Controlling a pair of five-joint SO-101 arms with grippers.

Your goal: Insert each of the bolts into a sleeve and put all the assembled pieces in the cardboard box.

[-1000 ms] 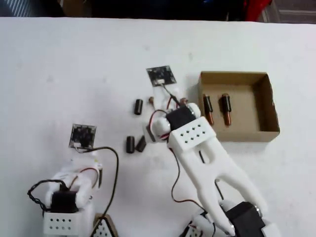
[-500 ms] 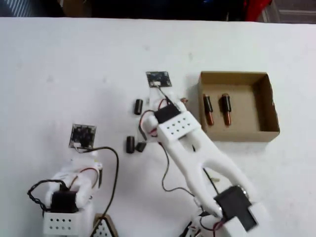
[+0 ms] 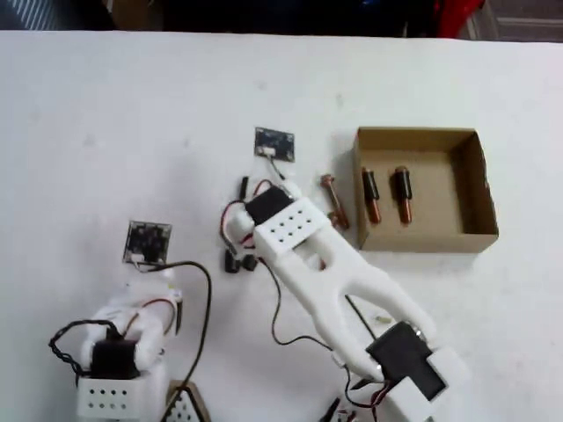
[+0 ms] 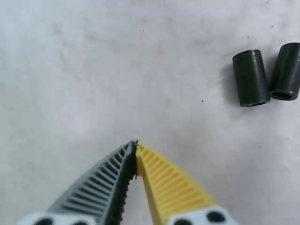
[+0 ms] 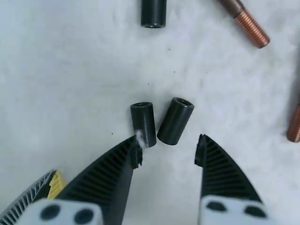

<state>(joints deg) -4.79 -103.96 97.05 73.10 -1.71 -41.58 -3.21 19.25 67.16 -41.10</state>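
Note:
Two black sleeves lie side by side on the white table, just ahead of my right gripper, which is open and holds nothing. One fingertip touches or nearly touches the nearer sleeve. A third sleeve lies farther off. Two copper bolts lie loose on the table beside the cardboard box. Two assembled pieces lie inside the box. My left gripper is shut and empty, low over bare table, with the same sleeve pair some way off.
The right arm stretches diagonally from the front right toward the table's middle. The left arm's base sits at the front left with a black cable looping beside it. The far edge of the table is bare white.
The right arm has swung left, away from the box. Its gripper now stands over the pair of sleeves, and the two loose bolts have come into sight. The left arm has not moved.

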